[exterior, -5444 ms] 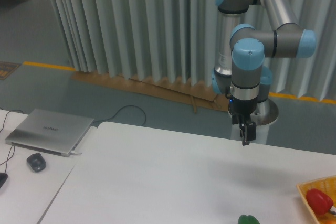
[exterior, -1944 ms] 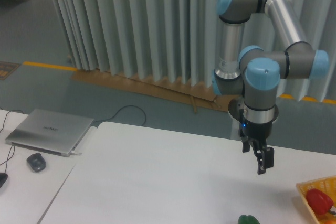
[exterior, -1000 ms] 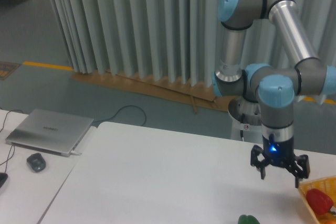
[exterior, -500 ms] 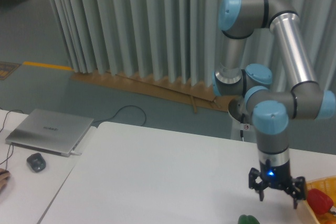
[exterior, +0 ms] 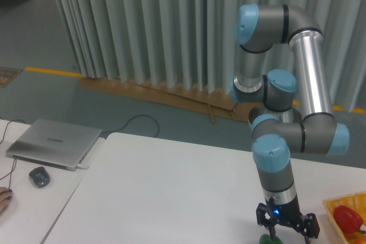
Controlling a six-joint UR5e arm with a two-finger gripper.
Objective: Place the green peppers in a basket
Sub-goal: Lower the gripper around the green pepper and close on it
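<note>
white table [exterior: 171, 187] under gripper, spanning frame bottom | closed laptop [exterior: 53, 143] far left of gripper | orange-yellow basket [exterior: 337, 205] just right of gripper, red pepper [exterior: 347, 219] inside | gripper [exterior: 286, 234] fingers spread, pointing down | green pepper [exterior: 269, 239] directly beneath, at bottom edge, outside basket | mouse [exterior: 39, 176] far left

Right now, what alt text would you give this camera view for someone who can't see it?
A robot arm's open gripper hangs just above a green pepper at the white table's near edge. A red pepper lies in the orange basket at right; a laptop sits far left.
</note>
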